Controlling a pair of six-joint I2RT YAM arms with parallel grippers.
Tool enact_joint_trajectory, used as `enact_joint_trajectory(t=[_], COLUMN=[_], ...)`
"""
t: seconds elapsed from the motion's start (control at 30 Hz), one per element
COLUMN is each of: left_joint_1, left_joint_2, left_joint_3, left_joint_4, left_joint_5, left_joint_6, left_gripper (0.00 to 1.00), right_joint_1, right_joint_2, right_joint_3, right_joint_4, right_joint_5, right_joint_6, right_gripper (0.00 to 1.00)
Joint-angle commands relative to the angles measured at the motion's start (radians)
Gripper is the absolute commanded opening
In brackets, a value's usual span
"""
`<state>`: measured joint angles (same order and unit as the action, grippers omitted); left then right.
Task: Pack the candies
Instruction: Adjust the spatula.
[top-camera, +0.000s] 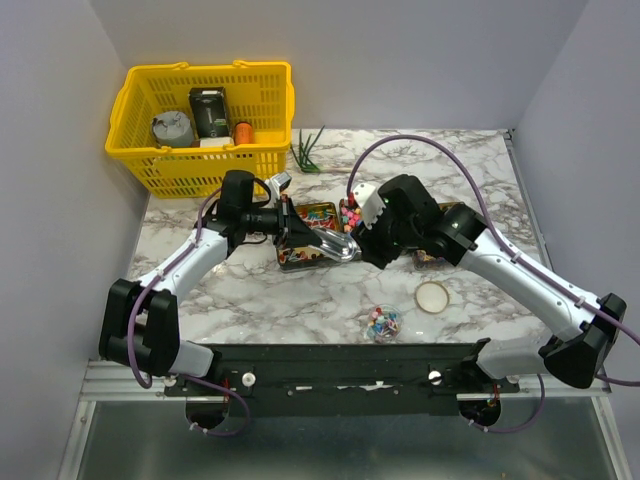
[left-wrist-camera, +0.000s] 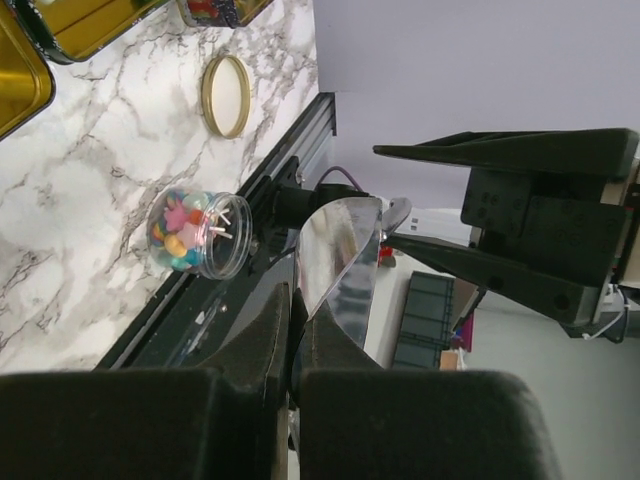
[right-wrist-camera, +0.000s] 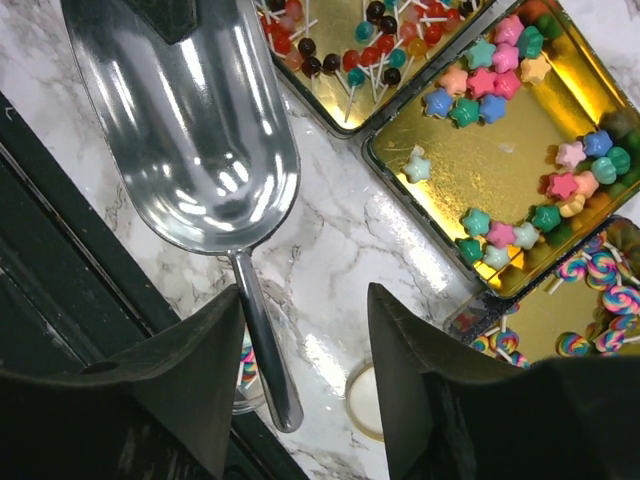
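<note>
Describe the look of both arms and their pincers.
Both the left arm and right arm have pale grey links between bulky black joints, with a purple cable looping along each. The left pincer and right pincer each have two black, wedge-shaped fingers.

Place: robot lab bench
Enclosure: plain grey panels (top-camera: 400, 60), top and sides of frame
Base: aluminium rail (top-camera: 120, 385), bottom edge

1. Right wrist view: the far end of the scoop (right-wrist-camera: 190, 130) bowl is cut by the top edge, ahead of the right gripper (right-wrist-camera: 305, 300).
2. Jar (right-wrist-camera: 247, 362) and lid (right-wrist-camera: 362, 400) are mostly hidden behind its fingers (right-wrist-camera: 190, 390).
3. Lollipop tin (right-wrist-camera: 545, 315), to its right, runs off frame.
4. Left gripper (left-wrist-camera: 300, 315): scoop contact is hidden behind its own fingers.
5. Top view: candies (top-camera: 383, 322) are too small to sort.
</note>
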<state>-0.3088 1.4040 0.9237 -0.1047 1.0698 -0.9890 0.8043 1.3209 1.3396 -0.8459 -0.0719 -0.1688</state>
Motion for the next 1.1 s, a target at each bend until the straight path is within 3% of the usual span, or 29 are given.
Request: enact_joint_trajectory(t=[0.0,0.13,0.17,0.27,0.4,0.63,0.77,0.87,0.9,0.97,1.07], left_joint_1=[0.005,0.007,0.007,0.011,0.011,0.011,0.013,0.028,0.036,0.066,0.118], left_joint_2=[-0.039,-0.043,-0.043,-0.042,-0.028,0.027,0.053,0.07,0.073,0.079,0.058], left_joint_3=[-0.019,-0.032,-0.037,-0.057,-0.072,0.009,0.032,0.067,0.078,0.128,0.199], left_joint_4=[0.066,0.085,0.089,0.121,0.114,-0.225,-0.276,-0.308,-0.316,-0.36,-0.414], left_joint_5=[0.064,0.067,0.067,0.065,0.056,-0.05,-0.099,-0.148,-0.181,-0.229,-0.333], left_joint_6=[-0.074,-0.097,-0.1,-0.114,-0.073,0.226,0.289,0.325,0.334,0.372,0.414], left_gripper=[0.0,0.0,0.0,0.0,0.0,0.0,0.12,0.38,0.55,0.71,0.87], right_joint_1=[0.006,0.006,0.007,0.007,0.006,0.006,0.004,0.006,0.004,-0.004,-0.036], right_joint_2=[-0.02,-0.022,-0.022,-0.023,-0.031,-0.009,0.032,0.078,0.092,0.13,0.196], right_joint_3=[-0.014,-0.019,-0.019,-0.014,0.006,0.096,0.131,0.153,0.161,0.162,0.173], right_joint_4=[0.056,0.057,0.056,0.041,0.033,0.005,-0.004,-0.038,-0.051,-0.085,-0.145], right_joint_5=[0.001,-0.003,-0.005,-0.008,-0.006,-0.02,-0.031,-0.014,-0.006,0.004,-0.015], right_joint_6=[0.008,0.017,0.021,0.029,0.028,-0.003,-0.005,0.008,0.02,0.032,0.072], right_gripper=[0.51,0.29,0.17,0.03,0.01,0.01,0.01,0.01,0.01,0.01,0.01])
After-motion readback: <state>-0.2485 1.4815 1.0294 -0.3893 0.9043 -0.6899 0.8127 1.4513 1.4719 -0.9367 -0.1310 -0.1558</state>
